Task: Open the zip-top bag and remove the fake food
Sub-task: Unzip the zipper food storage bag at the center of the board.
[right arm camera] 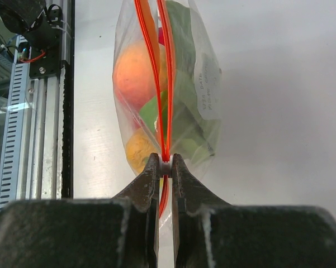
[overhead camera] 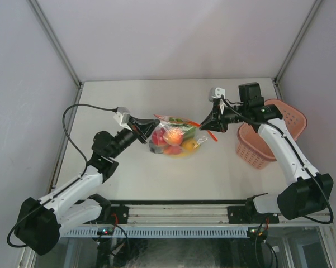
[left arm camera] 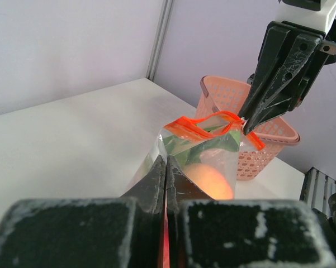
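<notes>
The zip-top bag [overhead camera: 176,137] hangs stretched between my two grippers above the table's middle. My left gripper [overhead camera: 150,127] [left arm camera: 165,159] is shut on the bag's left end, with red zipper strip showing just above its jaws. My right gripper [overhead camera: 203,124] [right arm camera: 165,162] is shut on the small white slider [right arm camera: 165,166] of the red-orange zipper strip [left arm camera: 212,120]. Beyond the slider the strip's two halves [right arm camera: 159,67] run slightly apart. The fake food is inside the bag: an orange round fruit [right arm camera: 134,70], a green leafy vegetable [right arm camera: 181,39] and a yellow piece [right arm camera: 137,151]. A white label [right arm camera: 209,84] is on the bag's side.
A pink lattice basket [overhead camera: 274,134] [left arm camera: 229,95] stands at the table's right, just behind my right arm. A metal rail [right arm camera: 39,111] runs along the table's near edge. Pale walls close in the back and both sides.
</notes>
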